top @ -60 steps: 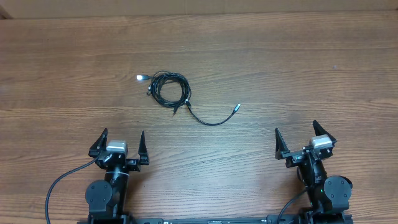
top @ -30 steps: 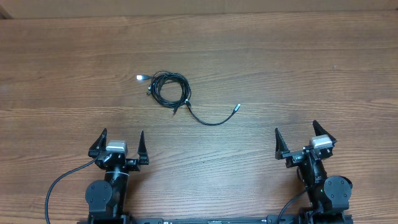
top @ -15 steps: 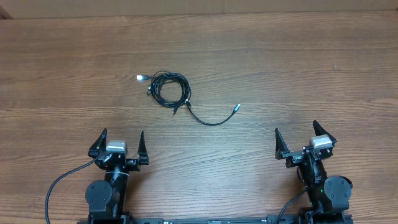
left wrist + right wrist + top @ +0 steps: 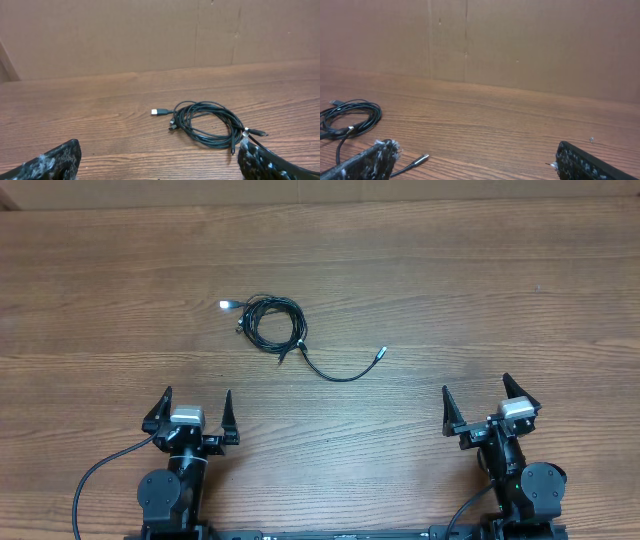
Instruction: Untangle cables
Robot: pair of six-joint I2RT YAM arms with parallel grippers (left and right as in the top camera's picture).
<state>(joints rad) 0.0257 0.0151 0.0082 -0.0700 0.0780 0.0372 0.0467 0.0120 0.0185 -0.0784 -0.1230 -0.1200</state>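
Lying on the wooden bench (image 4: 450,270), left of its middle and toward the far side: the cables (image 4: 252,328), thin and black, wound into one loose oval bundle of several overlapping loops. Far slimmer than either pincer. Tipped at the upper left by a silver-white plug (image 4: 224,304) poking out just past the coil. Trailing from the coil's lower right edge, a single strand (image 4: 335,376), sagging in a shallow curve toward the near side and rising again to a small silver plug (image 4: 380,353).

From the left wrist, the same cables (image 4: 197,134) ahead and a little to the right, loops crossing one another, silver-white plug (image 4: 159,111) pointing left, a few more small plug ends tucked along the bundle. Impossible to tell how many separate cords. From the right wrist, only the coil's right part (image 4: 370,122) at the left border, plus the small silver plug (image 4: 421,160) flat on the wood. Behind the bench, a cardboard wall (image 4: 125,35).

Left pincer (image 4: 198,395): released, spread wide, grasping nothing, near the front edge, well apart from the coil. Right pincer (image 4: 476,386): likewise released and empty, farther still from the cables, off to their right.
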